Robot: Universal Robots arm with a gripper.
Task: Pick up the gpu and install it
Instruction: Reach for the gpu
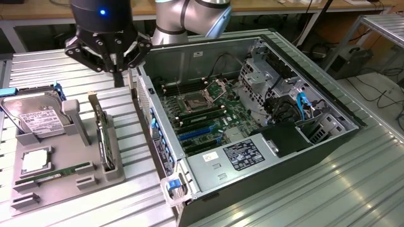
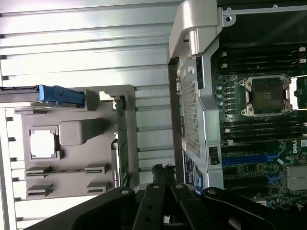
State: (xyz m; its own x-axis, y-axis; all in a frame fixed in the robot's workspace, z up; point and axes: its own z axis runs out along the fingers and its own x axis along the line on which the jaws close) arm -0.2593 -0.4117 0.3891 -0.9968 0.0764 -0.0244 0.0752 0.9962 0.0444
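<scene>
While the gripper (image 1: 118, 80) is hanging over the bench just beside the case (image 1: 189, 59) wall, its fingers are pressing together: narrow, carrying nothing.

Item: gpu (image 1: 101, 135) — dark thin card, standing on edge in a slot of the grey holder (image 1: 120, 175). On the exterior view's clock face it is sitting at between six and seven o'clock from the fingertips, near but apart. Its pale bracket end appears to be pointing toward twelve.

Neighbours in the holder: hard drive (image 1: 38, 116) at nine o'clock of the card and memory stick (image 1: 54, 172) at eight, standing on edge.

At three o'clock the case is lying open, with the motherboard (image 1: 202, 113) showing.

Handling, by judgement: the card is likely light, stiff and thin, and fragile along its contact edge and components. The exposed upper edge near mid-length is looking like the safest hold, pinched across the thickness.
</scene>
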